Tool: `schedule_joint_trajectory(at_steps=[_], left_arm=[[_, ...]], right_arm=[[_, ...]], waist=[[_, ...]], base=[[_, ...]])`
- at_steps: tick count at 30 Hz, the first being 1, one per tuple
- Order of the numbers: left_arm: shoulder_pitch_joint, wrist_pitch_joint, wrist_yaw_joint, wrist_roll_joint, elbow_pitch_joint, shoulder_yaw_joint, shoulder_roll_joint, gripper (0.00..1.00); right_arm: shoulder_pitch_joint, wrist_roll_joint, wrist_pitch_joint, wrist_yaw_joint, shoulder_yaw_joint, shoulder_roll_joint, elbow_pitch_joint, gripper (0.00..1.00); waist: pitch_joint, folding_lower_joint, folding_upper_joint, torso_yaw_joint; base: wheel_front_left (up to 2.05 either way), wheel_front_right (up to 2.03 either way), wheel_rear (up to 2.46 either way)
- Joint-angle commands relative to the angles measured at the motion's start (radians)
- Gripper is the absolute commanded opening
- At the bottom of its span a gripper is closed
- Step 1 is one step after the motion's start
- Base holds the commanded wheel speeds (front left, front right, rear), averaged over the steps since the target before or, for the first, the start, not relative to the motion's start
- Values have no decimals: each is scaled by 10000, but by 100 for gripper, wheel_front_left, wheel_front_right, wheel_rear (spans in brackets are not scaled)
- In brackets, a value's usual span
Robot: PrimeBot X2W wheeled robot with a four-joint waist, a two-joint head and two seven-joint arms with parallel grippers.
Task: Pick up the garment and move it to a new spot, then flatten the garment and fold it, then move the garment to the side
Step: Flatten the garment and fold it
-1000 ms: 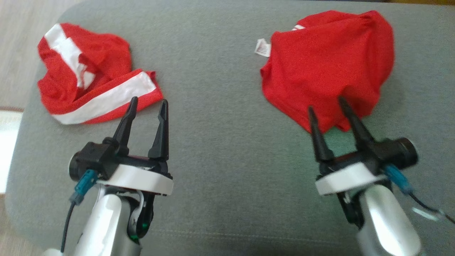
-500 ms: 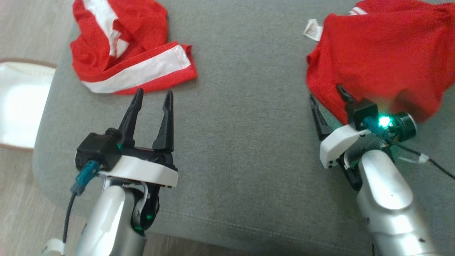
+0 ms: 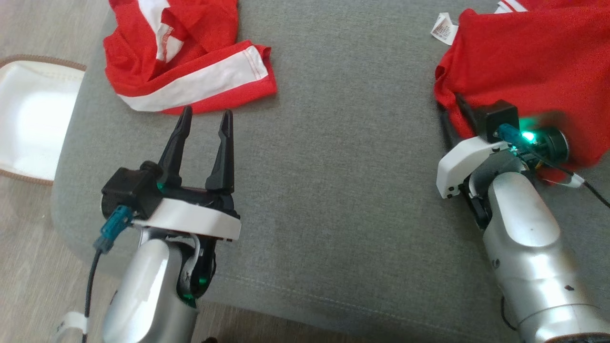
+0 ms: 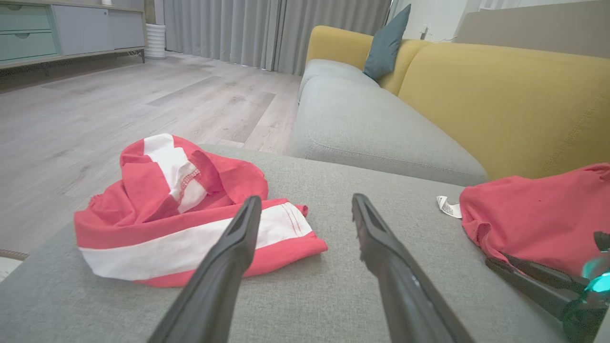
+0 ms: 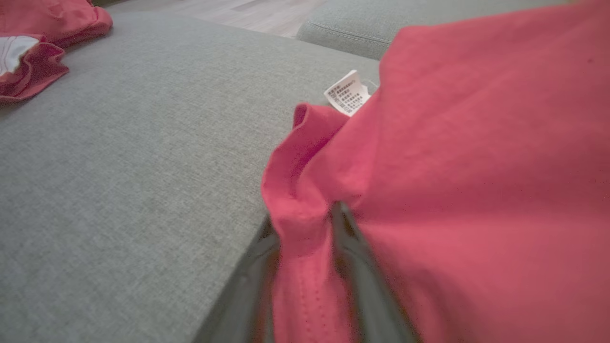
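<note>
Over on the grey cushion [image 3: 333, 166], right side, the right gripper [image 3: 455, 116] is pinching a fold of the red garment [image 3: 524, 62]; left gripper [image 3: 206, 114] is hovering wide open right near the striped garment [image 3: 190, 71].

The plain red garment [image 3: 524, 57] ran off the head view's top and right edges, so its full outline could not be seen. The tips of the right gripper [image 3: 452, 113] were buried in its near hem. In the right wrist view the fingers [image 5: 355, 271] were blurred, and a fold of red cloth filled the gap between them and covered their ends. The striped garment [image 3: 190, 62] was cut by the top edge. The print on the white label [image 3: 443, 27] was too small to read. A white thing on the floor [image 3: 28, 119], cut by the left edge, could not be identified.
</note>
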Motion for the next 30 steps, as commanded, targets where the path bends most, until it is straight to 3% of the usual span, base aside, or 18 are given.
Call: schedule_joint_trajectory(at_steps=[1, 9, 23, 27, 30], left_arm=[[-225, -51, 36, -73, -324, 375, 80, 100], [-173, -51, -7, 8, -266, 400, 80, 100], [637, -51, 154, -384, -211, 367, 80, 100], [982, -51, 212, -416, -221, 473, 80, 100], [1199, -51, 250, -377, -278, 641, 80, 100]], right_arm=[[159, 75, -17, 65, 180, 42, 156, 0], [-132, 1288, -1144, 65, 1290, 42, -108, 0], [-2474, 3620, -1662, 65, 3848, 42, -2474, 0], [-3662, 4320, -1696, 65, 3967, 42, -2804, 0], [-4470, 4789, -1712, 65, 3400, 42, -3017, 0]], waist=[[-43, -1, 0, -67], [-543, -1, 0, -478], [-2121, -1, 0, -416], [-2414, -1, 0, -461], [-2517, -1, 0, -634]], base=[[0, 0, 0], [0, 0, 0], [0, 0, 0], [0, 0, 0], [0, 0, 0]])
